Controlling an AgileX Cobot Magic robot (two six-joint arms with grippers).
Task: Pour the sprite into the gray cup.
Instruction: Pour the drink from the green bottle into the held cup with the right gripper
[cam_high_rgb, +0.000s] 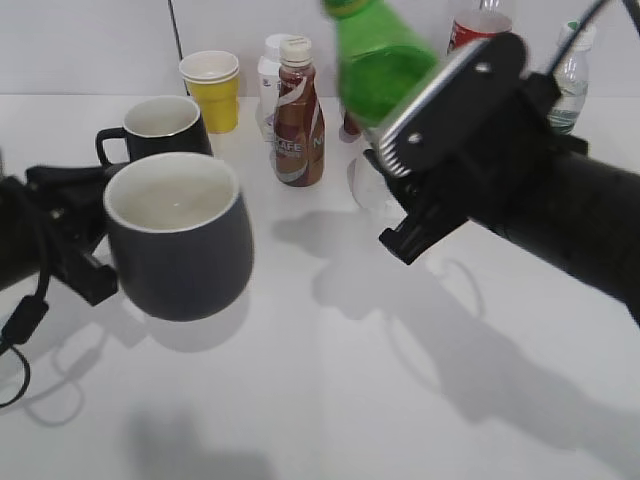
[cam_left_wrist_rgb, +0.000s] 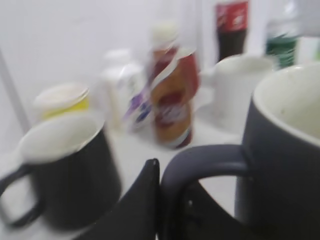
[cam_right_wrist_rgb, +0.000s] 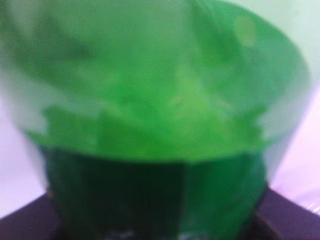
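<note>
The gray cup (cam_high_rgb: 180, 235) is held off the table at the left, upright, its off-white inside empty. My left gripper (cam_high_rgb: 75, 225) is shut on its loop handle (cam_left_wrist_rgb: 200, 165); the cup's wall fills the right of the left wrist view (cam_left_wrist_rgb: 285, 165). My right gripper (cam_high_rgb: 400, 140) is shut on the sprite (cam_high_rgb: 378, 60), a green translucent bottle held high at the upper middle, leaning left, its mouth cut off by the top edge. The sprite fills the right wrist view (cam_right_wrist_rgb: 160, 115); the dark jaws show at the bottom corners, on either side of it.
A black mug (cam_high_rgb: 160, 125) stands behind the gray cup. A yellow paper cup (cam_high_rgb: 212, 88), a brown coffee bottle (cam_high_rgb: 298, 115), a white bottle (cam_high_rgb: 270, 80), a cola bottle (cam_high_rgb: 475, 28) and a water bottle (cam_high_rgb: 570, 80) stand along the back. A white mug (cam_left_wrist_rgb: 240, 90) shows in the left wrist view.
</note>
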